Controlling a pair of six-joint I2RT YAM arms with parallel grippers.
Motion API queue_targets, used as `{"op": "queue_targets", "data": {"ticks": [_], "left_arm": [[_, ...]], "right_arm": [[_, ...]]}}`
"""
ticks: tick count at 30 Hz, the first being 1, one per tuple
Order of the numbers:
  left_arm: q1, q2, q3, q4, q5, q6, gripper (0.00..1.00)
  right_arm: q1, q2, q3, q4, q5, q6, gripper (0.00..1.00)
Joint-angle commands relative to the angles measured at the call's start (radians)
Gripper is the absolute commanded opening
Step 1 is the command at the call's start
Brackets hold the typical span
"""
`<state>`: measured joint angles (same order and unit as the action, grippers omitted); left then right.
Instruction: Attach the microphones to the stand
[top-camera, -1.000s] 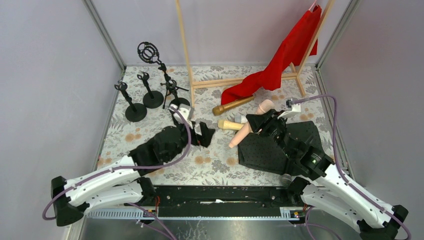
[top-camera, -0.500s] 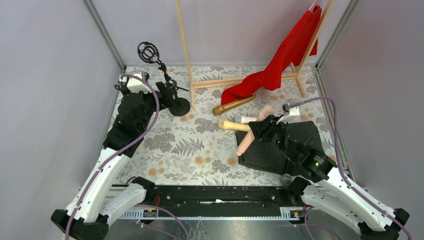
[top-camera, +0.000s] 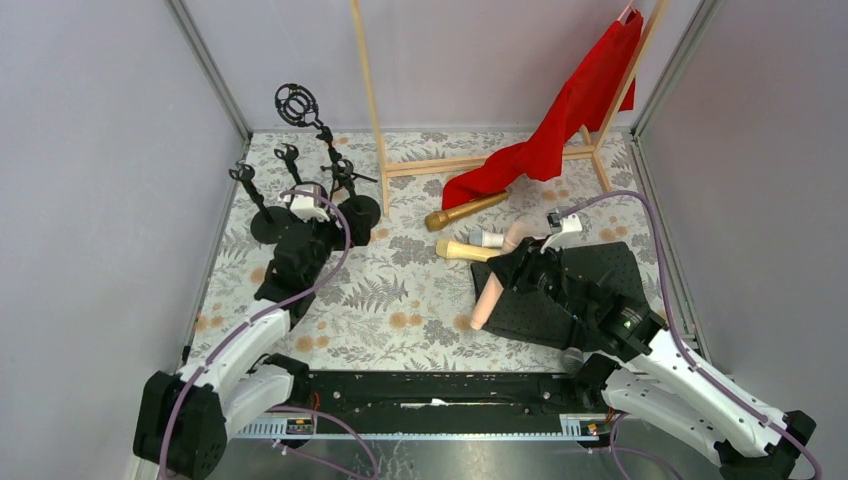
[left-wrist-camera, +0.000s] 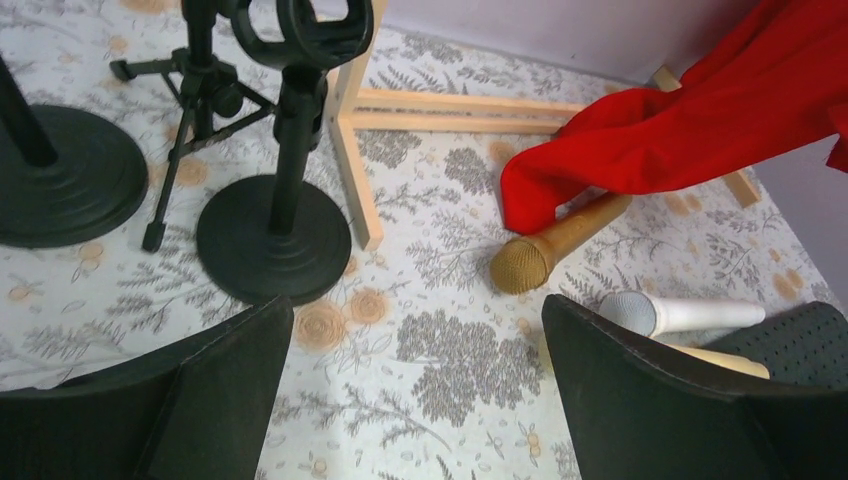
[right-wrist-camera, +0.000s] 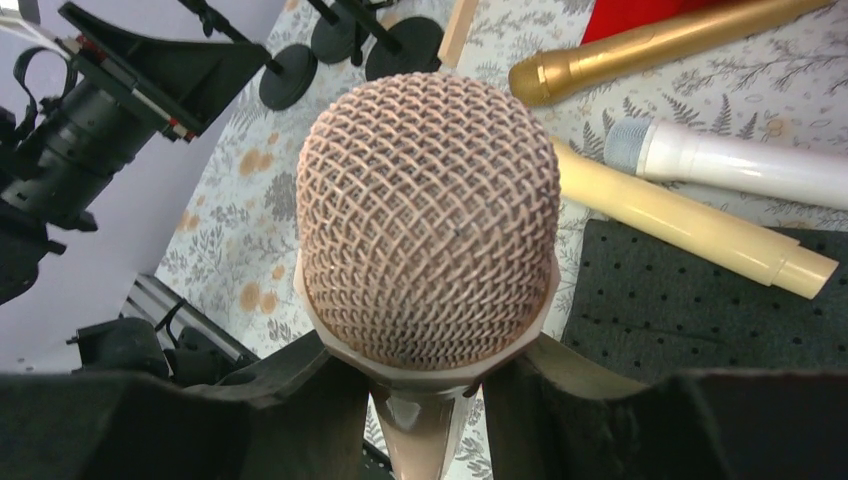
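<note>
Clamped in the right gripper (right-wrist-camera: 428, 392), the slim pink microphone (right-wrist-camera: 428, 215) could be levered loose against the black round-based stand (left-wrist-camera: 272, 238) near the spread-apart left gripper (left-wrist-camera: 415, 330).

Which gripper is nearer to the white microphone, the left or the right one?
Right. The right gripper, shut on the pink microphone, hangs just beside the white microphone; the left gripper, open, is far off by the stands.

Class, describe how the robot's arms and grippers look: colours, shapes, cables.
The left arm and right arm have white links, black joints and a loose purple cable each. The left gripper and right gripper have broad matte-black fingers.
</note>
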<state>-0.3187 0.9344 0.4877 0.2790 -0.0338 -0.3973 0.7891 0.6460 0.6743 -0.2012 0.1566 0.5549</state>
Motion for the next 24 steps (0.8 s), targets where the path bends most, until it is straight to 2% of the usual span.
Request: {"op": "queue_targets", "data": {"ticks": [1, 5, 8, 14, 18, 24], "left_arm": [[0.006, 0.082, -0.07, 0.39, 0.029, 0.041, 0.99], [0.006, 0.19, -0.152, 0.644, 0.029, 0.145, 0.99], [0.012, 0.29, -0.169, 0.791, 0.095, 0.215, 0.99], [0.098, 0.464, -0.177, 1.061, 0.228, 0.217, 0.96], [0.162, 0.568, -0.154, 1.166, 0.309, 0.194, 0.92], [0.201, 0.698, -0.121, 1.311, 0.402, 0.185, 0.88]], "right_arm": [[-0.001, 0.021, 0.034, -0.006, -0.069, -0.01, 0.0], [-0.002, 0.027, 0.063, -0.04, -0.079, -0.025, 0.0], [-0.001, 0.033, 0.096, -0.08, -0.093, -0.035, 0.0], [-0.001, 0.017, 0.136, -0.164, -0.117, -0.046, 0.0], [-0.001, -0.019, 0.137, -0.197, -0.094, -0.041, 0.0], [-0.001, -0.018, 0.182, -0.252, -0.082, -0.048, 0.0]]}}
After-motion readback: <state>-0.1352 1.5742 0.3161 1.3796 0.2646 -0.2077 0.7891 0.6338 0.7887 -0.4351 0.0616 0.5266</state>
